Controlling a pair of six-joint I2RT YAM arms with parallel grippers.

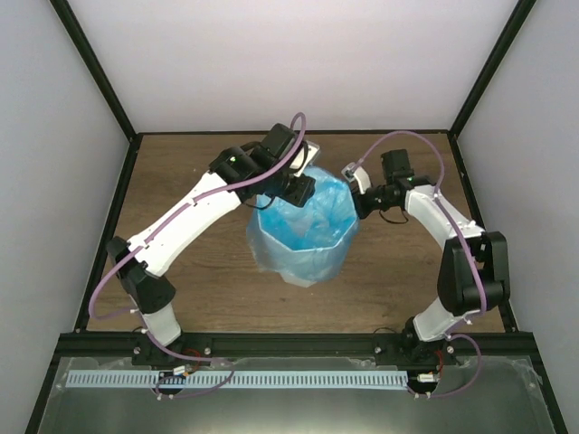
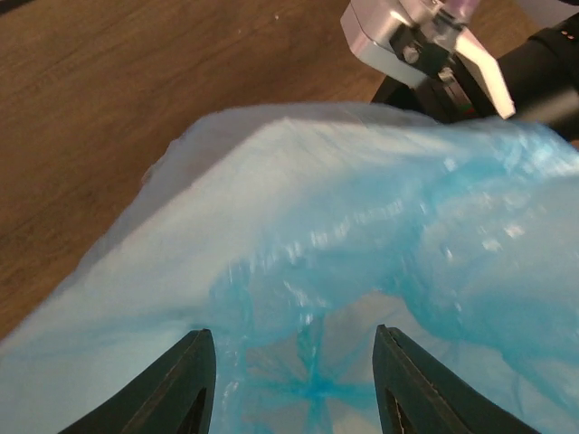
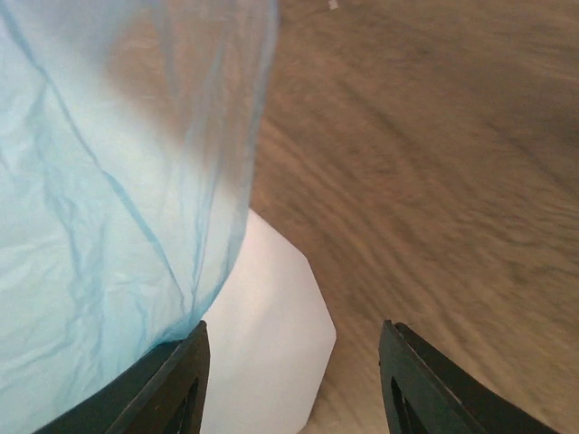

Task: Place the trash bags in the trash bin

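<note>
The white faceted trash bin stands upright in the middle of the table. The light-blue trash bag lines it and hangs over the rim down the outer walls. My left gripper is open over the bin's far-left rim. In the left wrist view its jaws stand wide apart above the bag, looking down into the bin. My right gripper is open beside the bin's right rim. In the right wrist view the bag's film hangs at the left finger, over the white bin wall.
The wooden table is bounded by a black frame with white walls behind and at the sides. The right arm's silver wrist camera shows at the top of the left wrist view, close to the bin's rim.
</note>
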